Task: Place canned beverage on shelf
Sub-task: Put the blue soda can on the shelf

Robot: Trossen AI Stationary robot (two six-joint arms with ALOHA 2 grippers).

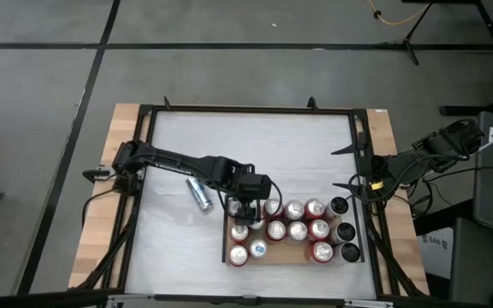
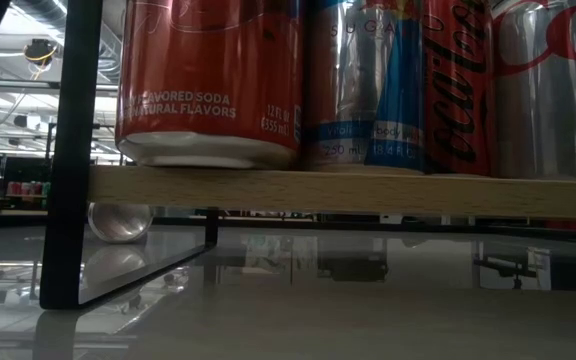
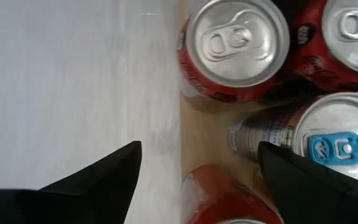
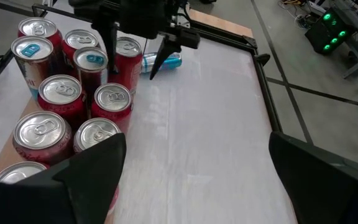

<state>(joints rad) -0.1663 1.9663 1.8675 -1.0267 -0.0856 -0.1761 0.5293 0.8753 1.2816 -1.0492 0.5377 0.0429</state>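
Jaws: the left gripper [image 1: 245, 208] stands open with nothing between its fingers [image 3: 98, 180], poised above the corner of the shelf [image 1: 277, 255] nearest the table's middle; the right gripper [image 4: 194, 180] is likewise open and empty, its arm parked at the table's edge on the shelf's far side from the left arm. Surface: the white tabletop [image 1: 255, 154] is framed by black rails, with wooden strips [image 1: 109, 205] along its sides, and stands on a grey floor marked with dark lines. Room: the low view looks under the shelf board into a workshop with ceiling ducts and equipment, too dim to itemise. Contents of the shelf: the light wooden board is held above the tabletop by a black frame near the edge the low view looks from and carries upright cans in rows, mostly red cans [image 1: 296, 231] with silver tops, a slim silver-and-blue can [image 3: 303, 140] among them, and what appear to be dark cans [image 1: 346, 232] at the end toward the right arm. One red can [image 3: 235, 50] stands at the board's edge just beyond the left gripper. Off the shelf, a blue-and-silver can [image 1: 198, 193] lies on its side on the tabletop, just beside the left arm and near the shelf's corner.
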